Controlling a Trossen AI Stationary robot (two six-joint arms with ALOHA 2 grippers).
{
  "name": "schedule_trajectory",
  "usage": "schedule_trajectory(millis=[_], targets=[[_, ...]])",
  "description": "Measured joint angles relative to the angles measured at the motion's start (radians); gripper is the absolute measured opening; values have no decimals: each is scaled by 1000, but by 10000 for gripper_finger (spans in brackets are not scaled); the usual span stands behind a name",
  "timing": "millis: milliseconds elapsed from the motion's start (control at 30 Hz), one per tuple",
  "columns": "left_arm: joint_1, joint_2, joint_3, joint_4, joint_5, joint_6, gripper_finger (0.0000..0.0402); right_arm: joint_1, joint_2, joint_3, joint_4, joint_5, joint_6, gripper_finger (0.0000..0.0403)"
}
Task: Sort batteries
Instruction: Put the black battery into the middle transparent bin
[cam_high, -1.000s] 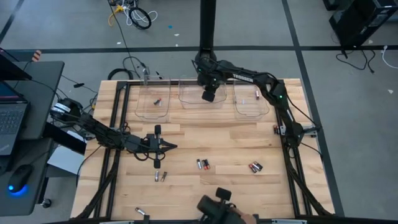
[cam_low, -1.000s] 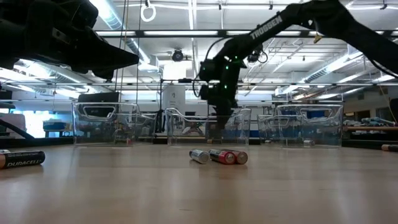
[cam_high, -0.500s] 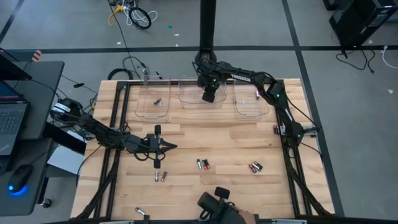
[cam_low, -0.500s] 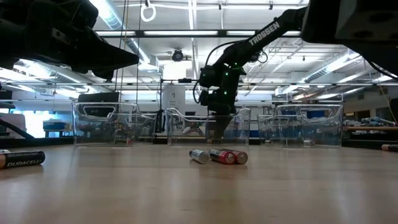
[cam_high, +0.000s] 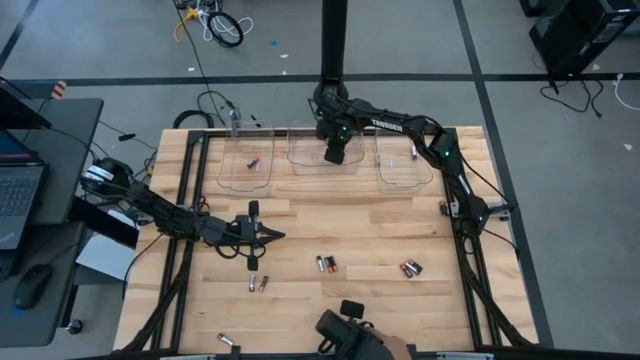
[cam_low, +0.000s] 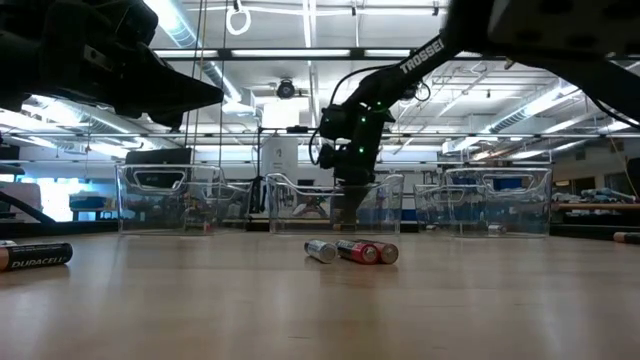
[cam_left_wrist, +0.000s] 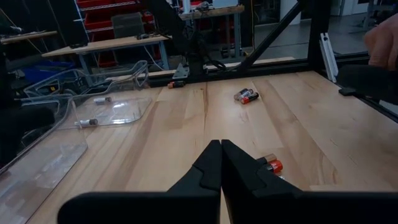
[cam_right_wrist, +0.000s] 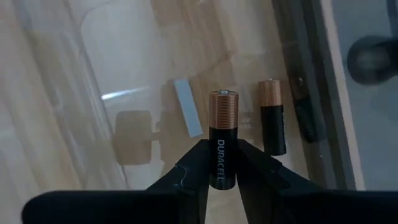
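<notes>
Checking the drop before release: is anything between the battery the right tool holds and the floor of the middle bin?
Nothing visible blocks it. The right tool grips the Duracell battery above the middle bin; one battery already lies on the floor beside its path, not under it.

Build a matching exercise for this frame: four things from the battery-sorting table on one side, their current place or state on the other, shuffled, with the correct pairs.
Things:
1. right tool
2. left tool
3. black-and-copper battery
4. middle clear bin

Places or states:
A. shut with nothing in it, over bare wood on the table's left
B. held upright, copper end toward the wrist camera
C. below the right tool, one battery already lying in it
D. shut on a battery above a bin

Pairs: 1-D, 2-A, 3-B, 4-C
</notes>
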Motion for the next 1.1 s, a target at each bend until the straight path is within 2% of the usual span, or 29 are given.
schedule_trajectory(millis=[167, 333, 733, 900, 1100], targets=[[0, 0, 0, 0, 0, 0, 10, 31, 0, 0, -6, -5, -167, 58], [0, 0, 0, -8, 0, 0, 10, 71, 0, 0, 16, -7, -253, 58], [0, 0, 0, -17, 0, -3, 10, 36, 0, 0, 37, -64, -247, 58], [0, 0, 0, -17, 0, -3, 10, 30, 0, 3, 18, -65, -71, 58], [0, 0, 0, -17, 0, -3, 10, 29, 0, 12, -73, -84, 405, 59]])
